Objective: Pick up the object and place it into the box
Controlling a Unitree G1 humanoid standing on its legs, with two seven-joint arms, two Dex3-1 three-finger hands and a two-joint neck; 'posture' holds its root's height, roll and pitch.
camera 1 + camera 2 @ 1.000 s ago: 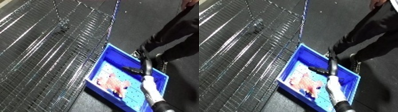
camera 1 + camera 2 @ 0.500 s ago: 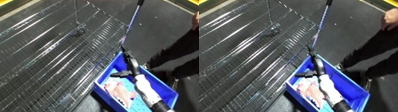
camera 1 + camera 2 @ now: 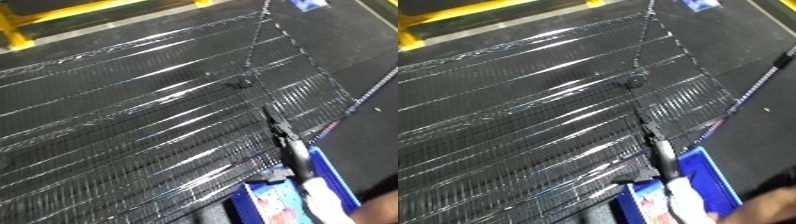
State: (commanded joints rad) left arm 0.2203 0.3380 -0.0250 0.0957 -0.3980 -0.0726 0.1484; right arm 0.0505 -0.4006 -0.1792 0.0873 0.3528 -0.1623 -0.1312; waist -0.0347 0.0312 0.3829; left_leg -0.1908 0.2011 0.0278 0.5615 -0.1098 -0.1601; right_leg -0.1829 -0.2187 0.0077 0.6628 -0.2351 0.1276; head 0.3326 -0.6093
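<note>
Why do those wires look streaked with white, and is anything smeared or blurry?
Left eye view: overhead light glares off the wire mesh in long white streaks, and the whole picture is soft. Right eye view: the same glare; the right hand and blue bin at the lower edge are smeared.

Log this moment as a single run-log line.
right hand: fingers straight, reaching over wire mesh surface | left hand: not in view | blue bin: lower right, pink object inside

Head stereo pair, downward, overlapping
</note>
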